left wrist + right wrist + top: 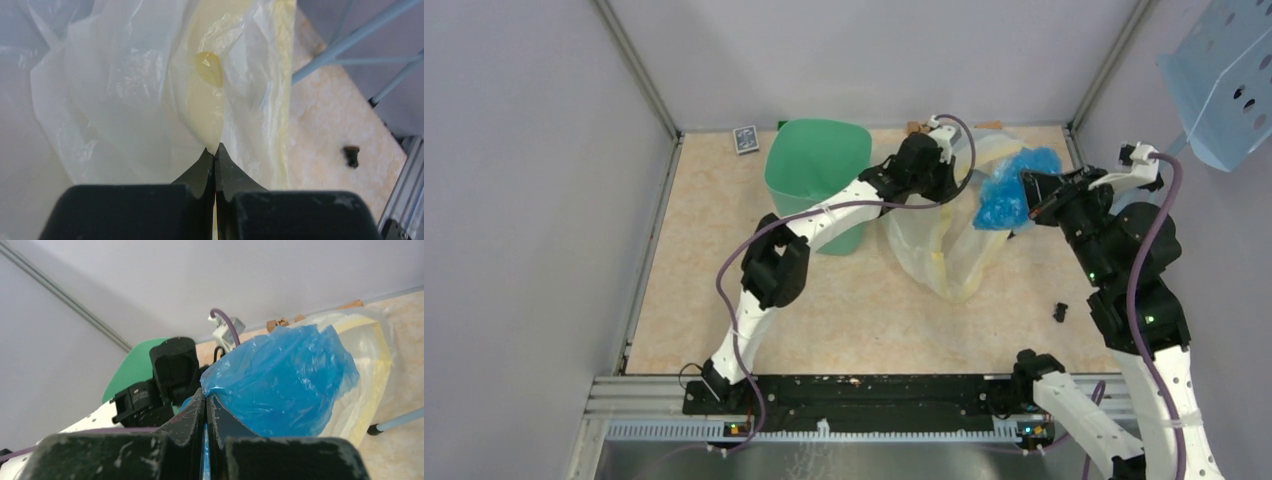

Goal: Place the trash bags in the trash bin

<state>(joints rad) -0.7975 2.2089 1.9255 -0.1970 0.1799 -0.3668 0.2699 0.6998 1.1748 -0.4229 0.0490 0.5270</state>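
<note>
Bolted to a black rail (864,392) at the near edge, two white-and-black arms reach across a beige table (704,300). The left gripper (215,150) is closed, its tips pinching a fold of the clear yellow-banded bag (125,110), which sprawls across the middle of the table. The right gripper (205,399) is also closed, with the blue trash bag (285,375) caught between its fingers. That crinkly bag is bunched at the far right, held in the air above the clear one. The mint-green trash bin (809,165) stands upright at the far side, left of both bags, with the left arm crossing in front of it. A small black object (1061,311) lies alone near the right arm.
</note>
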